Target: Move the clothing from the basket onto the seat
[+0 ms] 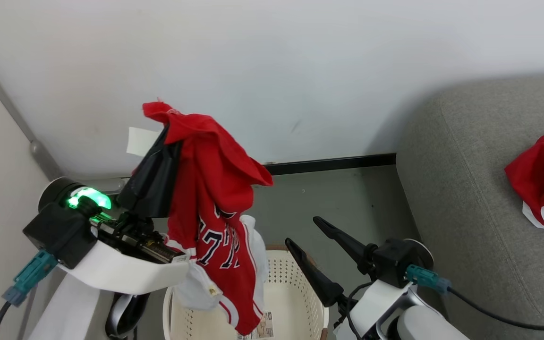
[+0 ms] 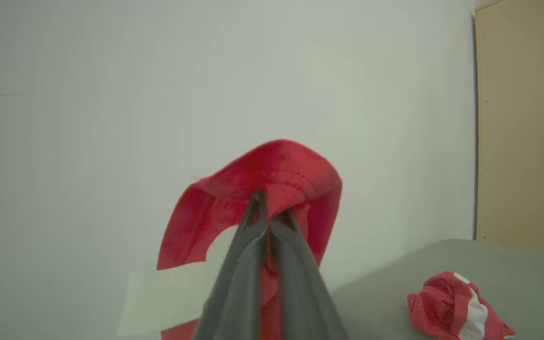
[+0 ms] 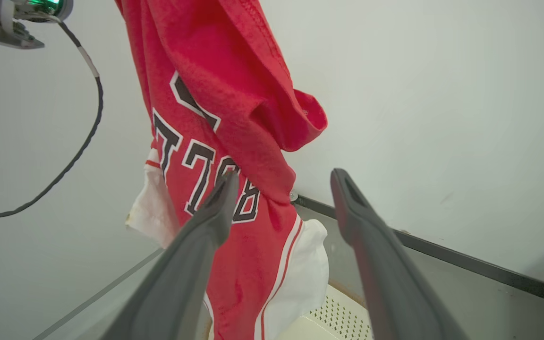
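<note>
A red jersey [image 1: 215, 198] with dark numerals and white trim hangs from my left gripper [image 1: 164, 134], which is raised and shut on its top edge. In the left wrist view the fingertips [image 2: 258, 208] pinch red fabric [image 2: 276, 165]. The jersey's hem dangles over the cream perforated basket [image 1: 291, 283], whose floor label shows. My right gripper [image 1: 302, 230] stands open beside the basket, just right of the hanging jersey [image 3: 215, 118], holding nothing. Another red and white garment [image 1: 543, 182] lies crumpled on the grey seat [image 1: 465, 198] at the right.
A white wall with a dark skirting board [image 1: 328, 164] stands close behind the basket. Grey floor [image 1: 352, 198] separates basket and seat. A beige cabinet [image 2: 522, 127] rises beyond the seat [image 2: 442, 264]. A pale paper slip [image 1: 140, 140] shows beside my left gripper.
</note>
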{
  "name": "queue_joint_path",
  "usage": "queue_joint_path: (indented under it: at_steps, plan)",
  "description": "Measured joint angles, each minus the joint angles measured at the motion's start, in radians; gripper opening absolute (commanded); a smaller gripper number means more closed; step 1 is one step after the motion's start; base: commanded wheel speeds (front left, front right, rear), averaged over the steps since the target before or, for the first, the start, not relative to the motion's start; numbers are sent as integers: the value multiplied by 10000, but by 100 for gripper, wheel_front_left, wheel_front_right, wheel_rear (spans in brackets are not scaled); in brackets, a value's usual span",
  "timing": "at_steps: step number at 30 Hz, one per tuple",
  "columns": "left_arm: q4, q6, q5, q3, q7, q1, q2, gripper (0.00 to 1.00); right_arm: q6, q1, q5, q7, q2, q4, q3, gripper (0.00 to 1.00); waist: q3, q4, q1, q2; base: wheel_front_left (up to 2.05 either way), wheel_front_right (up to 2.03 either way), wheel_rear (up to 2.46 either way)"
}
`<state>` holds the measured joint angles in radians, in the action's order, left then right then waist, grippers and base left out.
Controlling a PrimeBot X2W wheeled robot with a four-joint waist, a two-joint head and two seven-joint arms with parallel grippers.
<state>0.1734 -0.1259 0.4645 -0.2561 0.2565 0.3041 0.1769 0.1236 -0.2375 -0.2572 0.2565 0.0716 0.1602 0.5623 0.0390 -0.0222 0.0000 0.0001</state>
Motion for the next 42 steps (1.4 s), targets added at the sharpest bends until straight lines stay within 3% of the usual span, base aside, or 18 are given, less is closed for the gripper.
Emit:
queue_joint_path:
  at_steps: [17,18,19,20,33,38,39,41,42]
  plan:
    - [767,-2,-2,-1950,-267,918,-222,0,0,-970,-2,0,192,180,493,100,60,-103,0,0,0,0,0]
    - [786,-2,0,-2008,-267,962,-234,0,0,-971,-12,0,194,205,535,81,62,-102,0,0,0,0,0]
    - [807,-2,-2,-2052,-267,989,-244,0,0,-971,-17,0,194,228,575,28,64,-100,0,0,0,0,0]
    - [828,-2,-2,-2080,-267,996,-245,0,0,-972,-19,2,192,242,604,0,66,-98,0,0,0,0,0]
    - [382,12,-2,-1785,-357,977,-107,0,0,-1008,-345,0,196,259,583,0,89,-93,0,0,0,0,0]
    - [-173,407,293,-1292,-522,631,-125,0,0,-1045,-384,0,211,15,284,0,98,-90,0,0,0,0,0]
    - [-291,470,330,-1206,-543,532,-117,5,0,-1054,-401,0,213,-33,184,0,97,-90,0,0,0,0,0]
    - [-554,677,351,-988,-591,369,-71,36,0,-1056,-416,0,213,-178,-50,0,91,-88,0,0,0,0,0]
    - [-715,794,341,-874,-656,304,-10,45,0,-1057,-416,0,226,-221,-104,0,84,-86,0,0,0,0,0]
